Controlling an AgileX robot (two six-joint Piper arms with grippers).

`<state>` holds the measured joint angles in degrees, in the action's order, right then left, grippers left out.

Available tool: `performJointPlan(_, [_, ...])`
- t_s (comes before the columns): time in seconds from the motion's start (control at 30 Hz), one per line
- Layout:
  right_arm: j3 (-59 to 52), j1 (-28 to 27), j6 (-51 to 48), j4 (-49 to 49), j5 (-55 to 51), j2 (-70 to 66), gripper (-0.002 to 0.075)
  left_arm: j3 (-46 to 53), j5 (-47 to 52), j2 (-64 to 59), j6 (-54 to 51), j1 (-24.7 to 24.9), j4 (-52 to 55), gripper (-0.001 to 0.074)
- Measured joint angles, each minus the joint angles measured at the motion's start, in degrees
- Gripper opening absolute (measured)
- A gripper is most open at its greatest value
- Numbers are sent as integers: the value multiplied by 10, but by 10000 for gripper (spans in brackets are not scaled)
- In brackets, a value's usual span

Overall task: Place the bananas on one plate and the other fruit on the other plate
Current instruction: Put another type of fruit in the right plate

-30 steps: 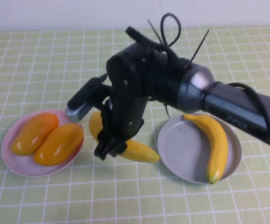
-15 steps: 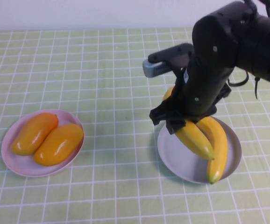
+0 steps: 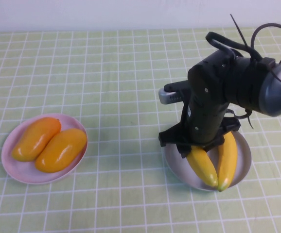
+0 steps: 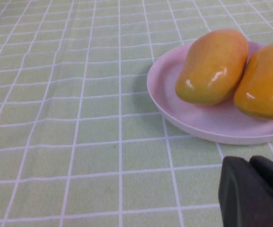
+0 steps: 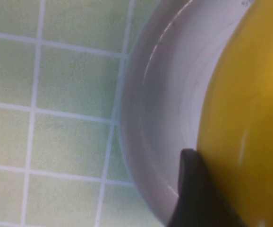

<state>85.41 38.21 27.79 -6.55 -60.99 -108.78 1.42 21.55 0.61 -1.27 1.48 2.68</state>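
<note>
On the grey plate (image 3: 242, 162) the right pincer (image 3: 195, 145) stands part open, gripping one banana (image 3: 202, 166) beside the other banana (image 3: 227, 158). The left pincer (image 4: 252, 191), closed and empty, hovers near the pink plate (image 3: 14, 170) holding both mangoes (image 3: 50, 144) on the counter (image 3: 106, 73).

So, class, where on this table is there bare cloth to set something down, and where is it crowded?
Free: the cloth between the pink plate and grey plate, plus the far strip. Crowded: pink plate, filled by two mangoes; grey plate, where the right hand grips one of the bananas. The left hand, shut, sits near the pink plate.
</note>
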Motion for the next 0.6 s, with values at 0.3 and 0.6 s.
performJointPlan(0.3, [0, 0, 0, -1, 0, -13, 422, 0, 0, 0, 0, 0, 0, 2])
performJointPlan(0.6, [52, 0, -11, -4, -80, -13, 409, 0, 0, 0, 0, 0, 0, 2])
